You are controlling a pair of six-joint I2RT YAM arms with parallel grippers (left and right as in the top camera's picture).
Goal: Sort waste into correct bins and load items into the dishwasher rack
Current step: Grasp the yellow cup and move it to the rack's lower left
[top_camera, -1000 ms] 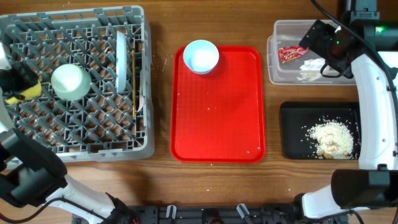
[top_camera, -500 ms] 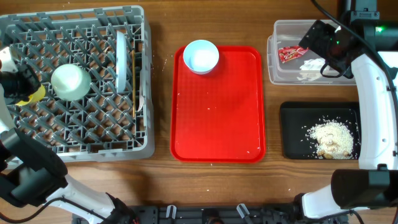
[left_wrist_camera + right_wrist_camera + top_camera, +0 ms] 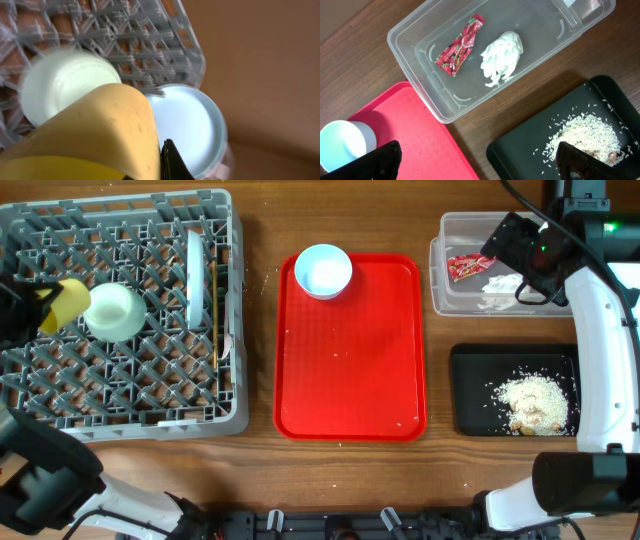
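Left edge of the overhead view: the left gripper [image 3: 40, 308] was clamped on the yellow cup [image 3: 70, 300] over the dishwasher rack [image 3: 130, 400], just beside the bowl [image 3: 117, 315]. I'd have seated it on free pegs clear of that bowl. Upper right, the right gripper [image 3: 480, 162] hung wide open, empty.

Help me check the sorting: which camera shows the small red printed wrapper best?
The right wrist view: the small red printed wrapper lies large and unobstructed in the clear plastic tub beside the crumpled white scrap. Overhead shows it whole but tiny. The left wrist view misses it.
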